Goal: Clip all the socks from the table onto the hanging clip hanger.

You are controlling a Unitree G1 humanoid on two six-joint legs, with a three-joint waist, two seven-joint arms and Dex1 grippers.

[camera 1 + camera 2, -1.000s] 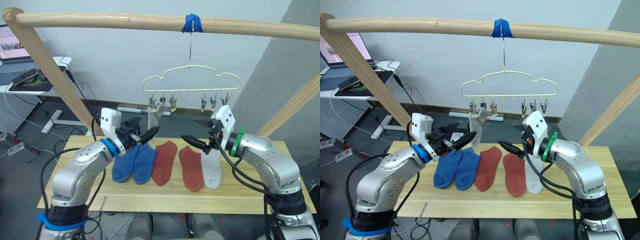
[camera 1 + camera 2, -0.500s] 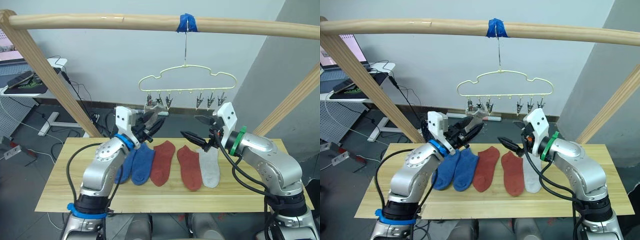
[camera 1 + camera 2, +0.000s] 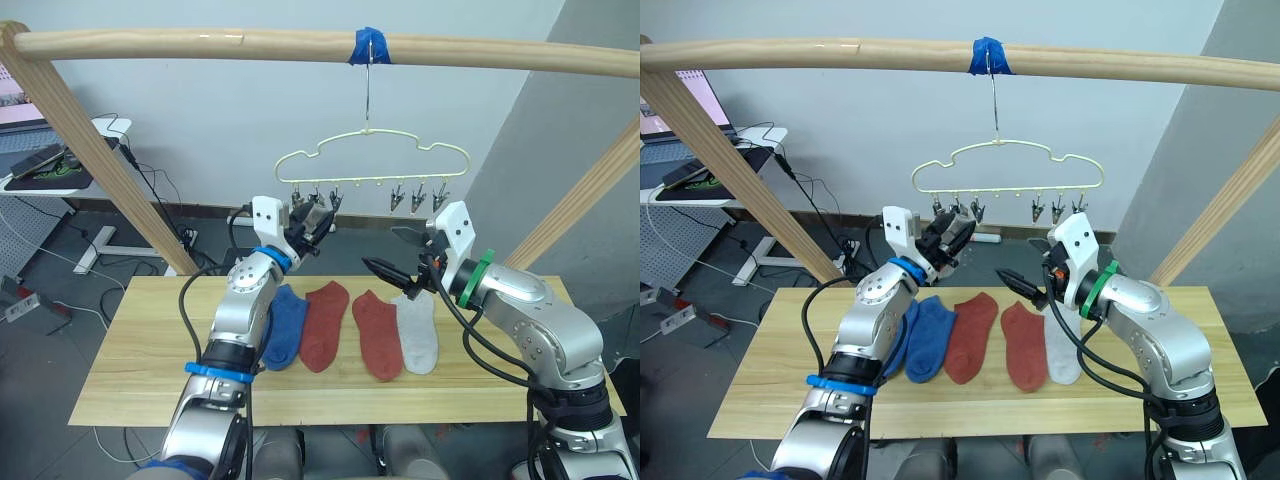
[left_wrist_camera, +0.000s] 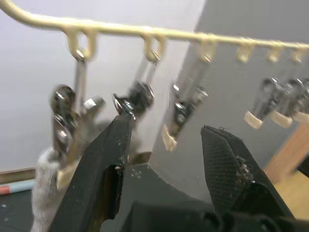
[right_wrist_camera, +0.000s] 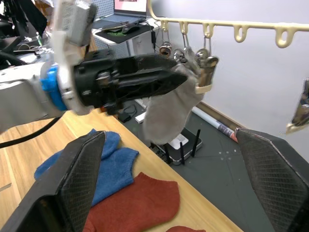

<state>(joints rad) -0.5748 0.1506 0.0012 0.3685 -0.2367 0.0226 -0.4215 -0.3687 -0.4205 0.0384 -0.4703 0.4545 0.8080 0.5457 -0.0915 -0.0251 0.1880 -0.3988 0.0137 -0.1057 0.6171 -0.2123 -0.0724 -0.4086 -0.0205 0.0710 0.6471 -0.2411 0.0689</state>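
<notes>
From the head views we see the clip hanger (image 3: 372,160) hanging by its hook from the wooden pole (image 3: 200,42), above the worktop (image 3: 140,350). Five socks lie in a row on the planks: two blue socks (image 3: 285,325), partly hidden by the left arm, two rust red socks (image 3: 325,325) and one grey sock on the worktop (image 3: 417,333). The left tool (image 3: 312,226) is raised to the left clips of the hanger, and the right tool (image 3: 400,262) hovers over the row with its fingers apart and nothing in them.

In the left wrist view the left tool's fingers stand open among the metal clips (image 4: 140,96); a hanging grey sock (image 4: 46,193) shows beside them.

In the right wrist view this grey sock hangs from one clip, touching the left tool.

We judge that one sock is clipped and five are left.
</notes>
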